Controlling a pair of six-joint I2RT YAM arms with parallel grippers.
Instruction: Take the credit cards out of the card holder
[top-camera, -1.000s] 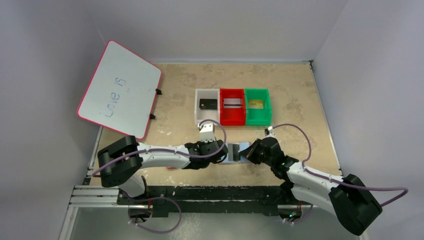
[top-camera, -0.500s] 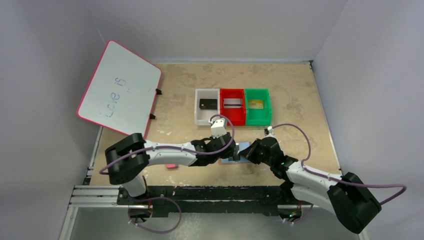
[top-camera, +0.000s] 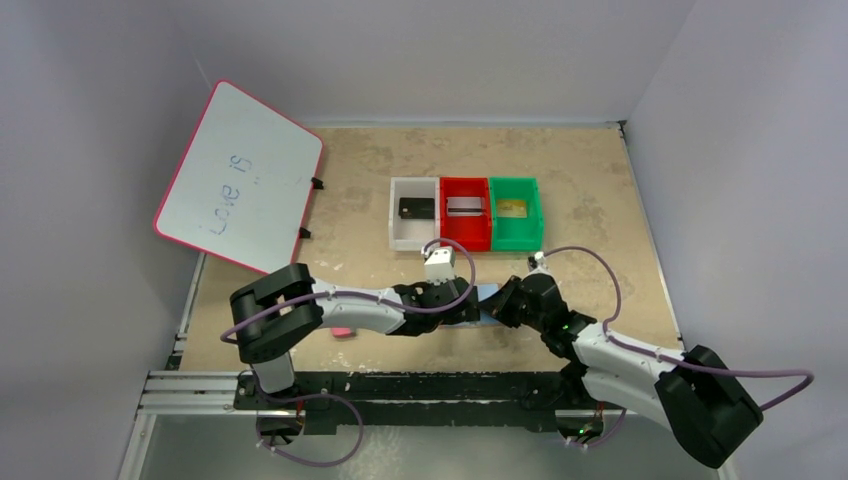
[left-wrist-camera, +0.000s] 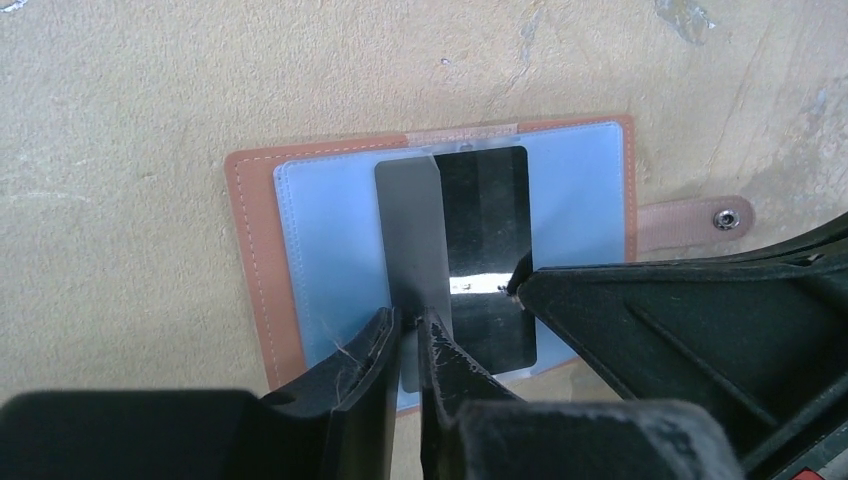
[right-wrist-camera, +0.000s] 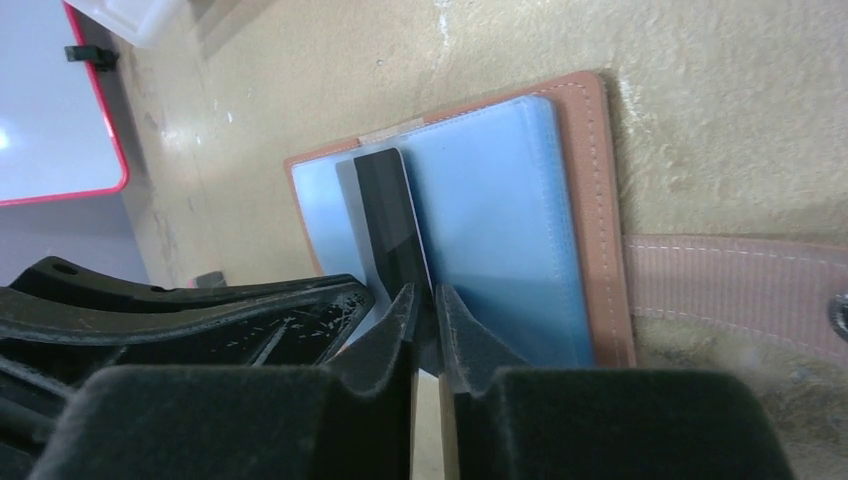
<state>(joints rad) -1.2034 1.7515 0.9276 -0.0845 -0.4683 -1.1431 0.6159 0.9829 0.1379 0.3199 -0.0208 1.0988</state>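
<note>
The tan card holder (top-camera: 487, 293) lies open on the table between my two grippers, its pale blue sleeves up (left-wrist-camera: 250, 250) (right-wrist-camera: 590, 200). A black credit card (left-wrist-camera: 490, 220) (right-wrist-camera: 385, 210) sits in its middle, with a grey strip (left-wrist-camera: 410, 230) along its left side. My left gripper (top-camera: 465, 312) (left-wrist-camera: 408, 322) is slightly open over that grey strip's near end; I cannot tell whether it is card or sleeve film. My right gripper (top-camera: 497, 308) (right-wrist-camera: 423, 298) is shut at the black card's right edge. Its finger (left-wrist-camera: 650, 330) crosses the left wrist view.
White (top-camera: 393, 215), red (top-camera: 465, 241) and green (top-camera: 517, 241) bins stand behind the holder with a black (top-camera: 415, 208), a silver-grey (top-camera: 463, 207) and a gold (top-camera: 513, 208) card inside. A whiteboard (top-camera: 240, 175) leans at the left. A pink eraser (top-camera: 342, 332) lies under the left arm.
My left gripper has moved to the right onto the holder and now covers most of it from above. The right arm and the holder have stayed put.
</note>
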